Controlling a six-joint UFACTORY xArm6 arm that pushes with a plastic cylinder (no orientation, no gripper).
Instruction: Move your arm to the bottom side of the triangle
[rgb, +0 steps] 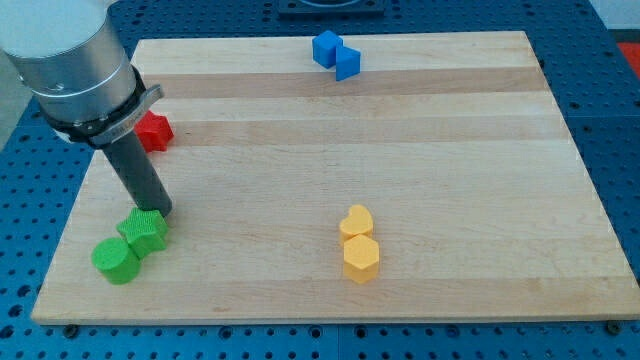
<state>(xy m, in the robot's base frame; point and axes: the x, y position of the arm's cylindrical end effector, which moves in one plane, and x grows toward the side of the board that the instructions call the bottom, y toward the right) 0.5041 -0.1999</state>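
Observation:
A blue triangle block (348, 64) lies near the view's top, touching a blue cube (325, 47) on its upper left. My tip (160, 213) is far from them, at the view's lower left. It rests at the upper edge of a green star-shaped block (145, 231). A green cylinder (115, 260) touches the green star on its lower left.
A red block (155, 130) lies at the left, partly hidden behind the arm's body (75, 60). A yellow heart (356, 221) and a yellow hexagon (360, 258) lie together at the lower middle. The wooden board (450, 180) sits on a blue perforated table.

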